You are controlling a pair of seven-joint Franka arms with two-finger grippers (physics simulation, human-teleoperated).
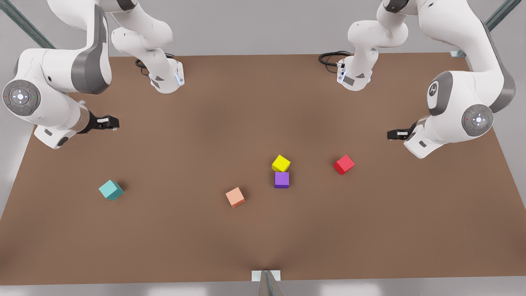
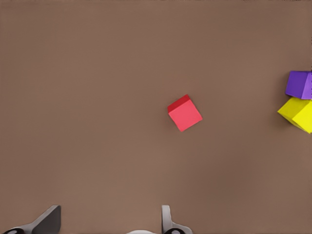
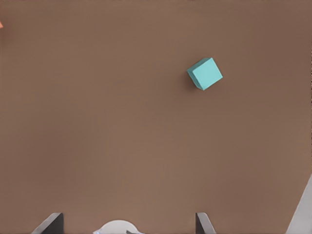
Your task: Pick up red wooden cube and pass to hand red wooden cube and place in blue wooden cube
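left gripper (image 1: 395, 134), at the front view's right, hangs open and empty near the red wooden cube (image 1: 344, 164); light, stiff, matte, best pinched across opposite flat faces. right gripper (image 1: 107, 121) waits open far left, above the blue wooden cube (image 1: 111, 190)

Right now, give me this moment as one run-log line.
phase: pre-grasp | left gripper: open, above red wooden cube | right gripper: open, above blue wooden cube | cubes: both on table, untouched

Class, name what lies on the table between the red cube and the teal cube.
In the front view, the purple cube and salmon-orange cube lie between the red wooden cube and the blue wooden cube; the yellow cube touches the purple one.
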